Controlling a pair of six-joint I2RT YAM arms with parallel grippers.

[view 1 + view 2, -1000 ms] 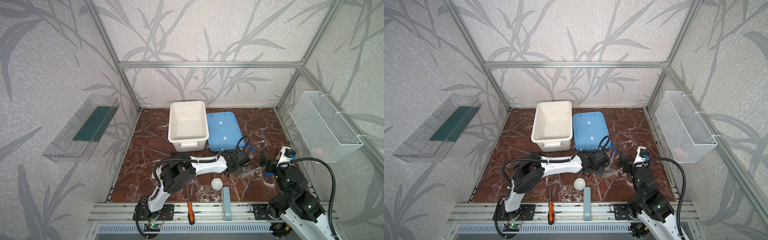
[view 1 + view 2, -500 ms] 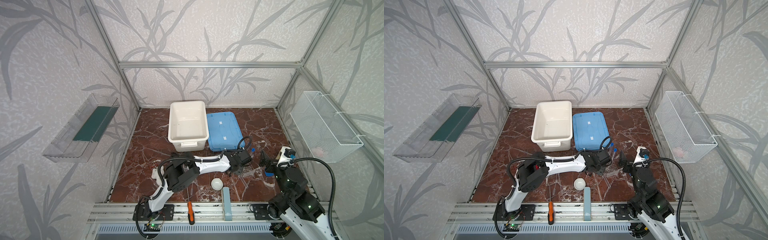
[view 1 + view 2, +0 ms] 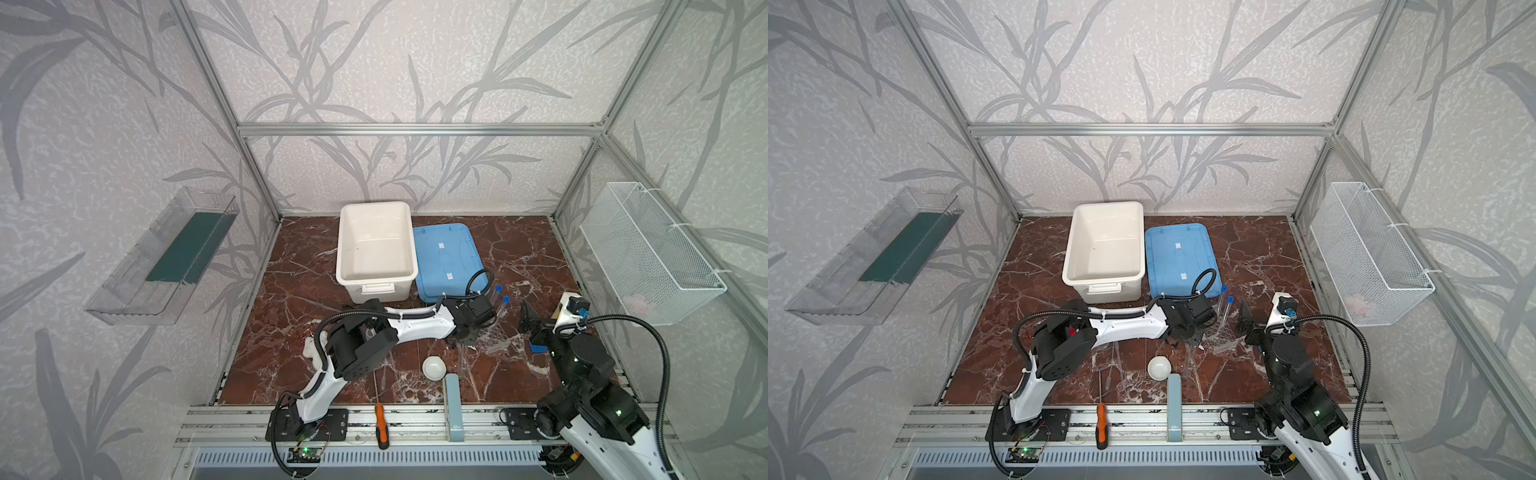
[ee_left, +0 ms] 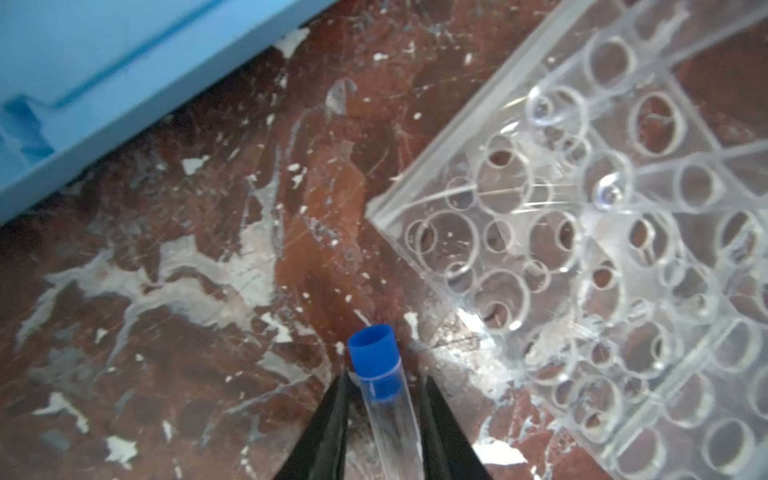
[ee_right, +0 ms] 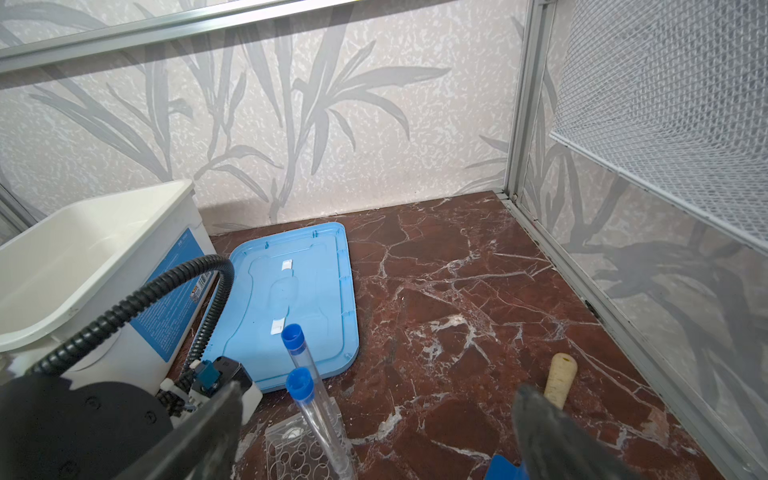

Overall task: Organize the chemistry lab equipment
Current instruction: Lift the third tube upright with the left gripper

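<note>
Reference: tube rack [image 3: 496, 332] on the marble floor. Two blue-capped tubes [image 5: 300, 384] stand in it, leaning a little. Third tube [image 4: 372, 353] sits just beside the rack's corner, between the fingers of the left gripper [image 4: 385, 376]. The fingers sit close on either side, but I cannot tell whether they pinch it. Right gripper [image 5: 380, 388] is on the opposite side of the rack, jaws spread wide, holding nothing. White dish [image 3: 434, 368] is near the rack, toward the front rail, loose on the floor. White bin [image 3: 376, 204] behind the rack holds nothing. Judgement: two of three tubes racked; the third tube and the dish remain
</note>
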